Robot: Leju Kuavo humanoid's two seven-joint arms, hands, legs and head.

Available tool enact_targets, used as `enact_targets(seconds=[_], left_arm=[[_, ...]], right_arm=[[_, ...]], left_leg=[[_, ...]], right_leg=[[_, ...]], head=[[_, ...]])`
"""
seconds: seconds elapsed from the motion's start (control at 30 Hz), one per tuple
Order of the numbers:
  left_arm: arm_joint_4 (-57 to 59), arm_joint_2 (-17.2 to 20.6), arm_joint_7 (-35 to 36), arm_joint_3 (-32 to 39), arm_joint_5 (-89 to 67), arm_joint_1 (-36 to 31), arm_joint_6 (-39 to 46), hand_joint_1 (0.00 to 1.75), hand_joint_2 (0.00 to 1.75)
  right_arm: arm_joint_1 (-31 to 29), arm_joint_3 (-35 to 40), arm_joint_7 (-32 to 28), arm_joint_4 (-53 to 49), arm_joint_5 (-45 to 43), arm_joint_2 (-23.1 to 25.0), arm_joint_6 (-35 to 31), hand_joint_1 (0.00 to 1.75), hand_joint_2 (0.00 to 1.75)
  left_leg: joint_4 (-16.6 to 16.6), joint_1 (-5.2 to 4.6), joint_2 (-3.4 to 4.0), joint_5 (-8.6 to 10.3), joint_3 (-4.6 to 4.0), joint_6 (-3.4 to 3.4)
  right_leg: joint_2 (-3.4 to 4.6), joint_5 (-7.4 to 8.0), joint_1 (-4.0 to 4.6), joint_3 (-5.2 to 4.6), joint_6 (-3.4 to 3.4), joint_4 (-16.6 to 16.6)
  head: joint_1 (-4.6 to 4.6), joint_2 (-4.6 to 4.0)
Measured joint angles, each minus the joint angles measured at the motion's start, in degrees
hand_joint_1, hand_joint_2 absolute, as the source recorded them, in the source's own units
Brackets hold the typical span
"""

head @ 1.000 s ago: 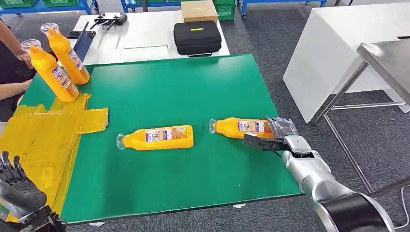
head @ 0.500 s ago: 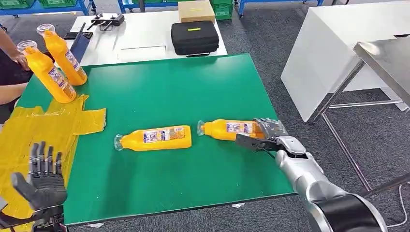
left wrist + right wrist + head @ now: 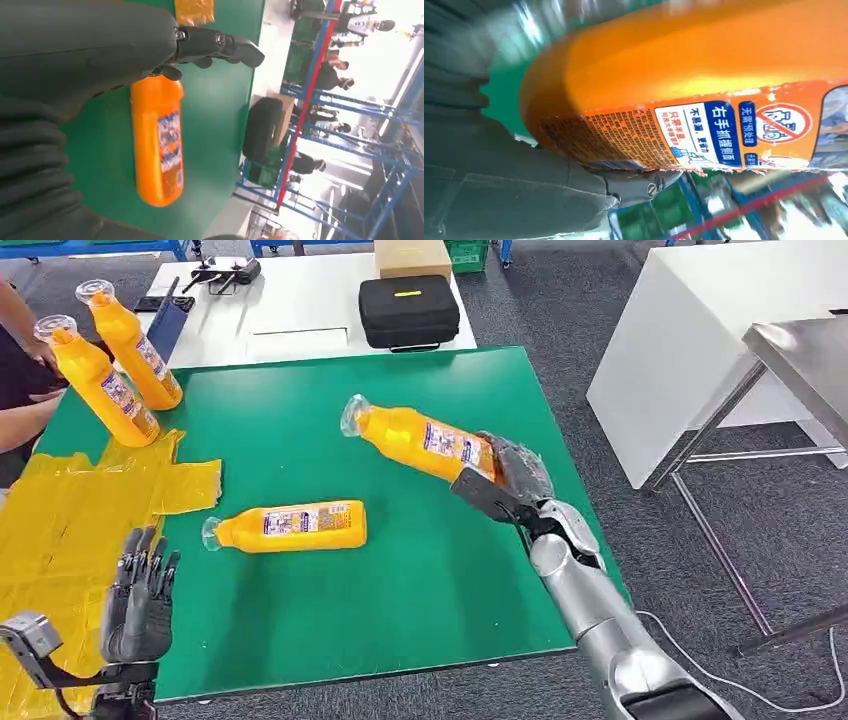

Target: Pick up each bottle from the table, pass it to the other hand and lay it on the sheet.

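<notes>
Orange bottle [image 3: 425,441] is hanging tilted above the green tabletop [image 3: 330,630] near its right edge, gripped at its base by the right hand [image 3: 505,480]. 1 more bottle [image 3: 285,526] is lying mid-table; 2 standing bottles [image 3: 110,360] are sitting at the far left corner beside the yellow sheet [image 3: 70,510]. Left hand [image 3: 140,595] is hovering at the near left edge, fingers apart, holding nothing.

Left wrist view: the lying bottle [image 3: 157,145] is resting beyond straight fingers [image 3: 220,45].

Right wrist view: the held bottle's label [image 3: 704,135] is showing, thumb pressing beneath.

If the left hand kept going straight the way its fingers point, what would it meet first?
Probably nothing at once. The left hand points up and away over the yellow sheet, above the table's edge. The lying bottle sits off to its right; depth is unclear.
</notes>
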Motion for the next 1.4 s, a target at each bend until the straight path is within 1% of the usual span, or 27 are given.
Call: enact_targets(seconds=[0.13, 0.37, 0.43, 0.53, 0.6, 0.63, 0.7, 0.77, 0.83, 0.97, 1.07, 1.13, 1.4], left_arm=[[-0.07, -0.98, 0.24, -1.14, -0.55, -0.81, 0.11, 0.00, 1.75], [-0.09, -1.51, 0.24, -1.70, -0.55, -1.11, 0.09, 0.00, 1.75], [-0.48, -1.83, 0.32, -1.77, -0.55, -1.05, 0.09, 0.00, 1.75], [-2.01, -2.73, 0.96, -1.90, -0.55, -0.97, 0.26, 0.00, 1.75], [-3.24, -3.58, 1.75, -1.99, 0.07, -0.93, 0.26, 0.00, 1.75], [-3.76, -3.93, 2.12, -2.07, 0.76, -0.93, 0.07, 0.00, 1.75], [-4.48, -4.33, 2.78, -2.58, 2.30, -0.83, -0.42, 0.00, 1.75], [-4.92, -4.63, 3.19, -3.10, 3.56, -0.84, -0.81, 0.00, 1.75], [-5.31, -4.91, 3.63, -3.56, 4.65, -0.89, -0.85, 0.00, 1.75], [-6.34, -5.48, 4.83, -3.82, 6.44, -1.06, -0.87, 0.00, 1.75], [-7.04, -6.10, 5.51, -3.78, 7.43, -1.06, -1.31, 0.00, 1.75], [-7.26, -6.62, 5.55, -3.71, 7.50, -0.87, -1.42, 0.00, 1.75], [-7.60, -7.84, 5.53, -3.04, 7.63, -0.83, -1.44, 0.00, 1.75]], right_arm=[[0.26, 0.85, 0.74, -2.45, 0.33, 1.92, -1.00, 1.75, 1.75], [0.50, 1.59, 1.07, -4.08, 0.19, 2.88, -1.05, 1.75, 1.75], [0.38, 2.09, 1.24, -4.11, 0.13, 3.84, -0.98, 1.75, 1.75], [-1.39, 4.51, 2.67, -2.22, 2.19, 7.37, -1.53, 1.75, 1.75], [-3.95, 7.20, 3.10, 2.53, 2.91, 11.55, -3.61, 1.75, 1.75], [-5.07, 8.58, 3.69, 5.08, 1.65, 13.67, -4.58, 1.75, 1.75], [-7.52, 12.86, 6.34, 9.28, -4.15, 16.92, -6.38, 1.75, 1.75], [-10.02, 19.21, 9.06, 12.61, -13.12, 19.14, -7.32, 1.75, 1.75], [-12.20, 27.19, 11.07, 14.90, -23.21, 20.60, -8.50, 1.75, 1.75], [-15.41, 41.05, 14.14, 16.46, -34.98, 21.94, -10.12, 1.75, 1.75], [-17.35, 50.17, 16.06, 16.61, -38.42, 22.12, -10.27, 1.75, 1.75], [-17.96, 53.85, 16.87, 16.68, -39.19, 22.14, -10.53, 1.75, 1.75], [-19.55, 60.34, 17.18, 17.07, -39.94, 22.14, -9.72, 1.75, 1.75]], left_leg=[[0.00, -0.01, -0.02, 0.00, -0.08, 0.00], [0.00, 0.02, -0.02, 0.00, -0.14, 0.00], [0.00, 0.07, -0.01, 0.00, -0.24, 0.00], [-0.01, 0.11, 0.17, 0.00, -0.31, 0.00], [-0.01, 0.11, 0.25, 0.01, -0.21, -0.02], [-0.01, 0.11, 0.25, 0.03, -0.24, -0.04], [-0.01, 0.12, 0.03, 0.08, -0.31, -0.13], [-0.01, 0.15, 0.01, 0.10, -0.36, -0.16], [-0.01, 0.17, 0.04, 0.10, -0.36, -0.16], [-0.01, 0.15, 0.03, 0.10, -0.37, -0.16], [-0.01, 0.11, 0.00, 0.10, -0.38, -0.16], [-0.01, 0.07, 0.00, 0.10, -0.39, -0.15], [0.00, 0.04, 0.02, 0.08, -0.39, -0.14]], right_leg=[[-0.01, 0.00, 0.00, -0.06, 0.00, -0.01], [-0.01, 0.00, 0.01, -0.12, 0.00, -0.01], [0.00, 0.00, 0.01, -0.14, 0.00, 0.00], [0.16, 0.01, 0.02, -0.23, 0.00, 0.04], [0.20, 0.01, 0.05, -0.33, -0.01, 0.07], [0.20, 0.01, 0.07, -0.37, -0.01, 0.09], [0.11, 0.00, 0.12, -0.41, -0.02, 0.14], [0.09, 0.00, 0.17, -0.43, -0.02, 0.16], [0.10, 0.00, 0.17, -0.44, -0.02, 0.17], [0.10, 0.00, 0.16, -0.45, -0.02, 0.16], [0.08, 0.00, 0.08, -0.44, -0.02, 0.15], [0.08, 0.00, 0.03, -0.44, -0.02, 0.14], [0.09, 0.00, 0.02, -0.45, -0.01, 0.12]], head=[[0.00, 0.00], [0.00, 0.00], [0.00, 0.00], [0.00, 0.00], [0.02, 0.00], [-0.07, 0.00], [-0.02, 0.00], [0.02, 0.00], [0.02, 0.00], [0.00, 0.00], [0.02, 0.00], [0.04, 0.00], [0.02, 0.00]])
